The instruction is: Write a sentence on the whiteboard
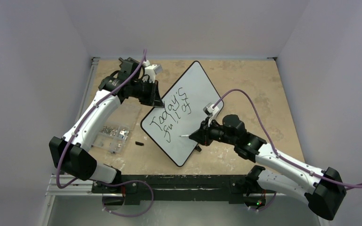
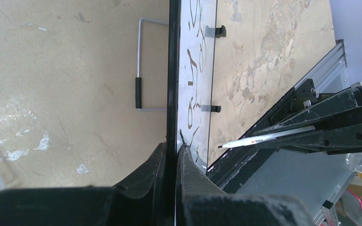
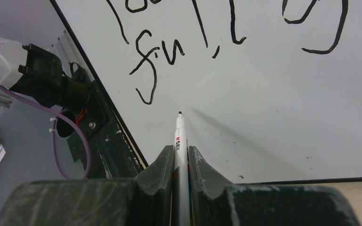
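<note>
Whiteboard [image 1: 199,81], black-rimmed, with thin black slanted sentence [image 1: 174,113]: "Today's full of"

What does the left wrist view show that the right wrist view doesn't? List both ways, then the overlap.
Only left wrist: the left gripper clamped on the rim of the whiteboard, the board seen edge-on, and a wire stand on its back side. Only right wrist: the sentence seen face-on, the right gripper shut on the marker seen from behind, and a purple cable. Both: whiteboard, lettering, marker.
</note>
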You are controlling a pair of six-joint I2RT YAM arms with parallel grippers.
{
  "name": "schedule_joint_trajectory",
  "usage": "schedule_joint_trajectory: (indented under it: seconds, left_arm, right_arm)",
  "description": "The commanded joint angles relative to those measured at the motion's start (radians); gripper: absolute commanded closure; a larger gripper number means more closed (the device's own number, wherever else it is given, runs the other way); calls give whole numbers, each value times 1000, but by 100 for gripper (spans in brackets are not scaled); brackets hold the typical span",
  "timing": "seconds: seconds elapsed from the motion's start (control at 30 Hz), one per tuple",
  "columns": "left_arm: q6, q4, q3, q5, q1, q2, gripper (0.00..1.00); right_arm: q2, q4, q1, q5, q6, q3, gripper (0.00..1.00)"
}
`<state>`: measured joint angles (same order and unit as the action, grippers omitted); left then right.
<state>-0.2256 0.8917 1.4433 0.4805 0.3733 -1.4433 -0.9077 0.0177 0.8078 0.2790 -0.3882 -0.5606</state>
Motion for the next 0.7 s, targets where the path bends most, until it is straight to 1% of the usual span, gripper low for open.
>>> schedule_joint_trajectory:
  seconds: [0.0,0.33,0.67]
  left_arm:
    - [38,-19,11,-215,-32,12,100]
    - [39,-19,11,-212,-31,12,100]
    - [37,-19,11,-209,-32,13,100]
  right_arm:
    - [20,52,11,-7,11,16,100]
    - [-18,99,44,5,29,13,100]
    - [-73,145,57,-20,45,-19,100]
